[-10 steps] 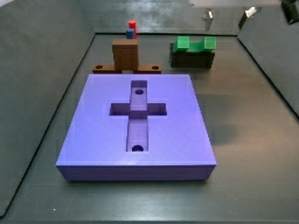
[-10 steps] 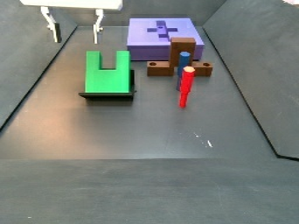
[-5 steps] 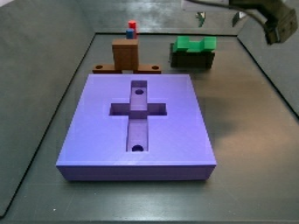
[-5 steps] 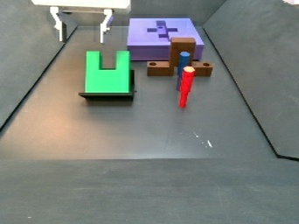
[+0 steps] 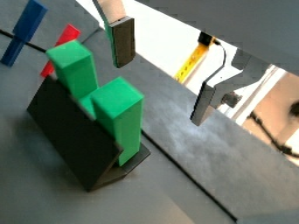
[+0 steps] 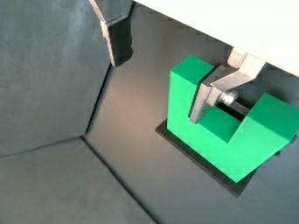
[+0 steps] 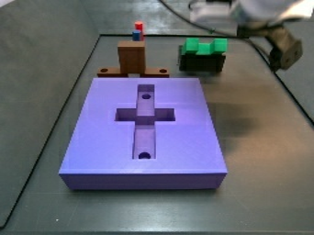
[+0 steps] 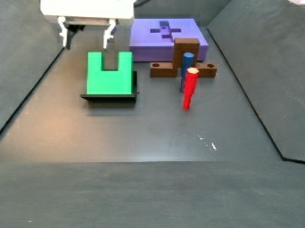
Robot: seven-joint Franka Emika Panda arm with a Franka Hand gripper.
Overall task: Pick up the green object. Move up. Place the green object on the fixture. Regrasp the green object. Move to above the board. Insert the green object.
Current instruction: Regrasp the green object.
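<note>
The green object (image 8: 111,73) is a bright green U-shaped block that rests on the dark fixture (image 8: 107,96), with its two prongs pointing up. My gripper (image 8: 88,37) hangs open just above the prong end, holding nothing. In both wrist views the silver fingers (image 5: 122,39) (image 6: 118,39) stand wide apart. One finger (image 6: 208,101) is over the green object (image 6: 222,127), the other beside it. The purple board (image 7: 147,124) shows its cross recess and two round holes.
A brown wooden block (image 8: 187,61) stands beside the board, with a red peg and a blue peg (image 8: 188,86) upright next to it. Dark walls enclose the floor. My arm (image 7: 263,18) appears blurred above the fixture (image 7: 203,64).
The gripper has come down and moved toward the green object over the last second. It has stayed open. The pieces have not moved.
</note>
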